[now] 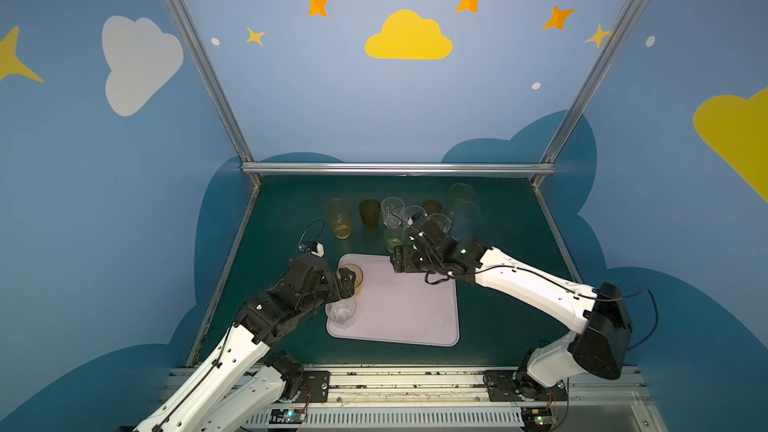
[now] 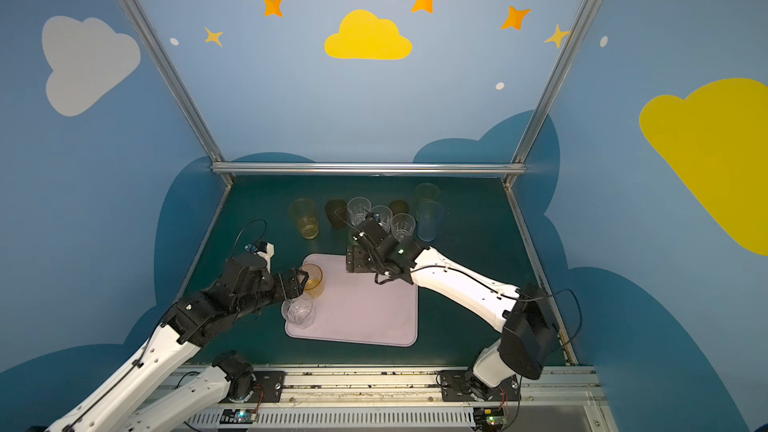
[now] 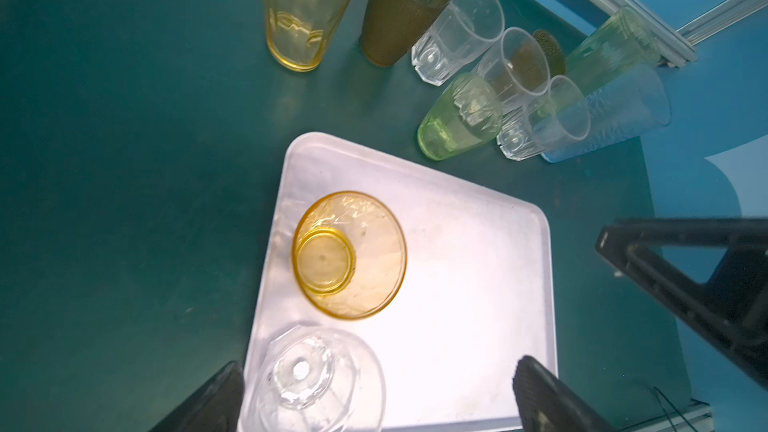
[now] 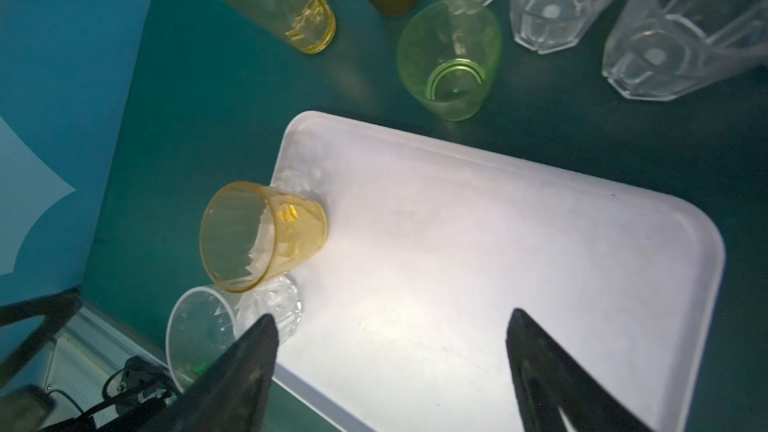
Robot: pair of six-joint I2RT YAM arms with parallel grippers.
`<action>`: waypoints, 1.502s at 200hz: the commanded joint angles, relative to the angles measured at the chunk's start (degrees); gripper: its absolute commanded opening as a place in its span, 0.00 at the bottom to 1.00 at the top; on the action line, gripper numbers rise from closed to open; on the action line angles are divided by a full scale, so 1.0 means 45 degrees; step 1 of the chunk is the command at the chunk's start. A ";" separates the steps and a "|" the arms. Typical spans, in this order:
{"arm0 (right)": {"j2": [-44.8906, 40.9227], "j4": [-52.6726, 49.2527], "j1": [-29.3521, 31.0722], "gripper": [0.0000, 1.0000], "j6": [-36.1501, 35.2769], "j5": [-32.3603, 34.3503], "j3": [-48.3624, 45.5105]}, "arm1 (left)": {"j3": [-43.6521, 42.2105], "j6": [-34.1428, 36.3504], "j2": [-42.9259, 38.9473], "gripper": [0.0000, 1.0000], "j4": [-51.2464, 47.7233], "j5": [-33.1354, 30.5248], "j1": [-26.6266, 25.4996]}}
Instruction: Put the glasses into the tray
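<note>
Top views overhead; wrist views share the tray [image 3: 478, 284].

The tray [image 3: 478, 284] looks like smooth pale plastic with a soft shine. The orange glass [image 3: 349, 255] and a clear glass [image 3: 316, 376] are see-through and shiny; the clear one has flat cut sides. A brown glass [image 3: 399, 14] is all tiny bumps. The green surface [image 3: 124, 160] is dull, not shiny. The frame bars [image 1: 399, 168] are bare silver metal. The arms [image 1: 532, 284] are smooth white plastic.
</note>
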 commanded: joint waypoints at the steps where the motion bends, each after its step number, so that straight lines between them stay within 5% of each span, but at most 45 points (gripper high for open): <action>1: -0.1644 0.0526 -0.0626 0.86 -0.0246 -0.0501 -0.1183 | 0.0514 0.0133 0.0761 1.00 0.0914 0.0063 0.0032; 109: -0.7179 0.0266 -0.2405 0.86 -0.1272 -0.1413 -0.4432 | 0.2679 0.0752 0.5477 1.00 0.2934 0.0410 -0.0126; 227: -0.9121 0.1721 -0.2470 0.87 -0.0943 -0.1989 -0.6432 | 0.5840 0.1443 1.0282 1.00 0.2402 0.1030 -0.0109; 242: -0.9136 0.1818 -0.2484 0.87 -0.0837 -0.1970 -0.6555 | 0.6198 0.1468 1.0741 0.96 0.2171 0.0897 -0.0114; 273: -0.9142 0.2020 -0.2471 0.87 -0.0640 -0.1970 -0.6837 | 0.7229 0.1712 1.1871 0.72 0.1441 0.0629 -0.0080; 300: -0.9147 0.2055 -0.2471 0.87 -0.0511 -0.1970 -0.6931 | 0.7803 0.1780 1.2574 0.65 0.1102 0.0425 -0.0071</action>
